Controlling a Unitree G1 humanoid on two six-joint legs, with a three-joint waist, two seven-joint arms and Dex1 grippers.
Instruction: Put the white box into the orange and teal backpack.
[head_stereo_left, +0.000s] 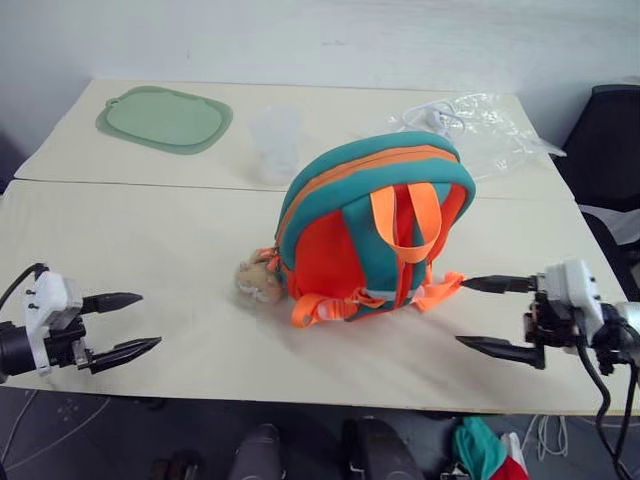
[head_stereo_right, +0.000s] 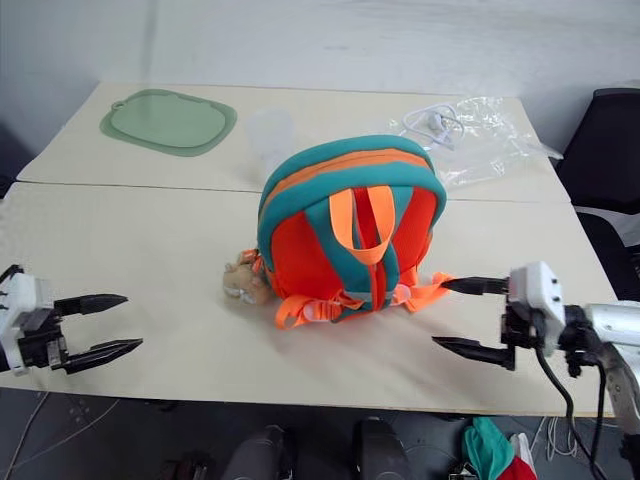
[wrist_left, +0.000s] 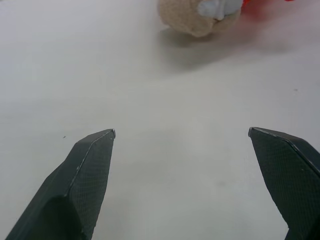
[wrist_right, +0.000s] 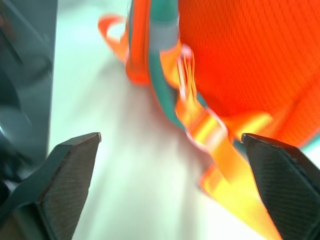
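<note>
The orange and teal backpack (head_stereo_left: 370, 230) stands upright in the middle of the table, straps facing me, its zipper line closed along the top. A tan plush charm (head_stereo_left: 258, 280) lies at its left foot. My left gripper (head_stereo_left: 148, 320) hovers open over the table near the front left, well apart from the pack, pointing toward the charm (wrist_left: 200, 17). To the pack's right my right gripper (head_stereo_left: 462, 312) is open, its upper fingertip close to an orange strap end (wrist_right: 220, 150). Neither gripper holds anything. The white box is out of view.
A green mat (head_stereo_left: 165, 118) lies at the back left. A clear plastic cup (head_stereo_left: 275, 140) stands behind the backpack, and a crinkled clear bag (head_stereo_left: 480, 125) lies at the back right. A black chair (head_stereo_left: 610, 140) stands past the table's right edge.
</note>
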